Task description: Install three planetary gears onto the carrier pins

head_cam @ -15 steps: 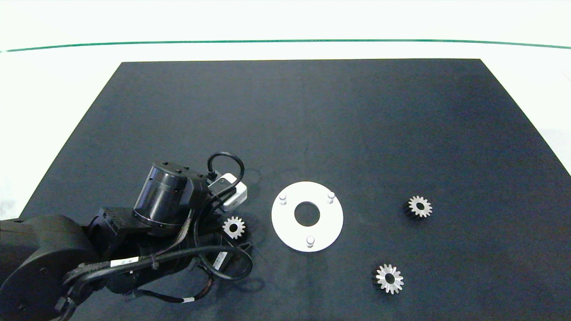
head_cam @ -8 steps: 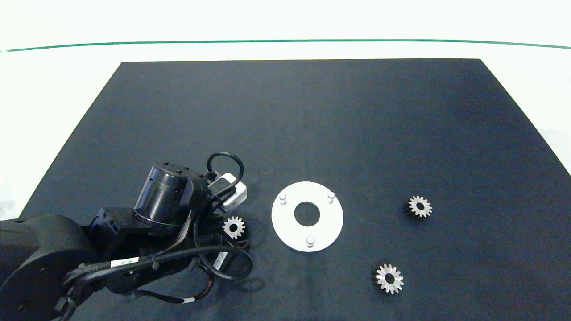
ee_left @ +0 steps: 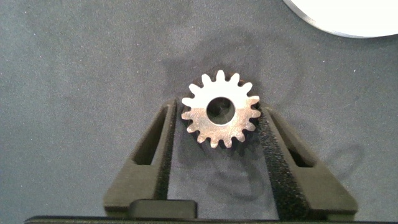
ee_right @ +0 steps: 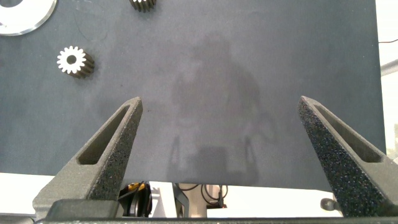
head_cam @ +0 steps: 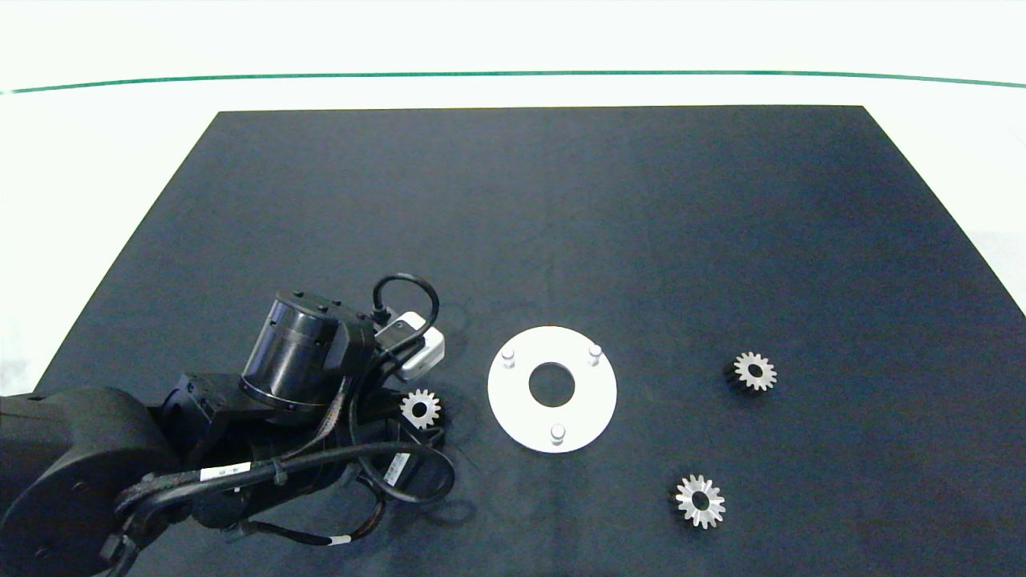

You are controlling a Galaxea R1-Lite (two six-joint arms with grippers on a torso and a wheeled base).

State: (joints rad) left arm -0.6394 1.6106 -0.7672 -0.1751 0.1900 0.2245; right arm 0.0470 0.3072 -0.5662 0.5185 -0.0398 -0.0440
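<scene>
The left pincer (ee_left: 221,121) sits low on the dark mat (head_cam: 545,224), its two fingers closed against opposite sides of one planetary gear (ee_left: 220,109), which lies flat between them. Just beyond its tips lies the white disc (head_cam: 589,405) with three bare carrier pins (head_cam: 557,433). The right pincer (ee_right: 221,140) hangs wide open and empty, with two more gears (ee_right: 74,61) ahead of it.
</scene>
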